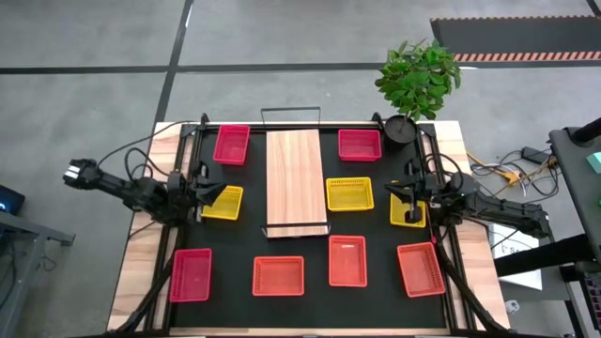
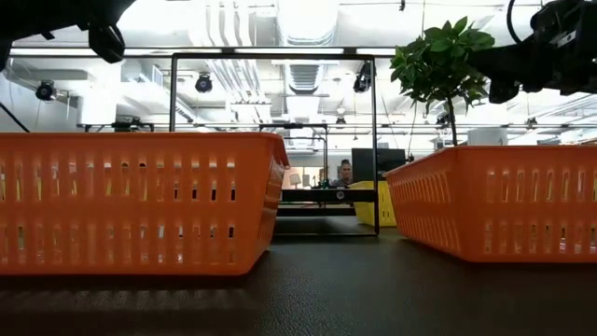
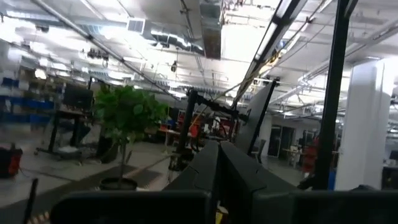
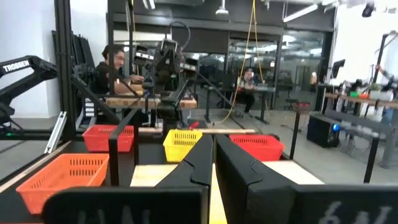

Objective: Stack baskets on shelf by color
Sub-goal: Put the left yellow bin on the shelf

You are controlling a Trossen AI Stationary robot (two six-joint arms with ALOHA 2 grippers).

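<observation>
The shelf [image 1: 297,181], a light-wood plank with wire rails at both short ends, lies bare in the middle of the black mat. Around it, each resting flat on its base, are three red baskets [image 1: 231,144] [image 1: 360,144] [image 1: 191,274], three yellow baskets [image 1: 349,193] [image 1: 223,202] [image 1: 408,208] and three orange baskets [image 1: 278,275] [image 1: 347,260] [image 1: 420,268]. My left gripper [image 1: 214,194] is shut and raised above the left yellow basket. My right gripper [image 1: 396,193] [image 4: 211,158] is shut above the right yellow basket, pointing toward the shelf. Neither holds anything.
A potted plant [image 1: 413,84] stands at the table's far right corner, beside the far right red basket. Black frame rails [image 1: 178,188] run along both side edges. The low view looks between two orange baskets [image 2: 140,201] [image 2: 504,201]. People sit in the room beyond [image 4: 118,62].
</observation>
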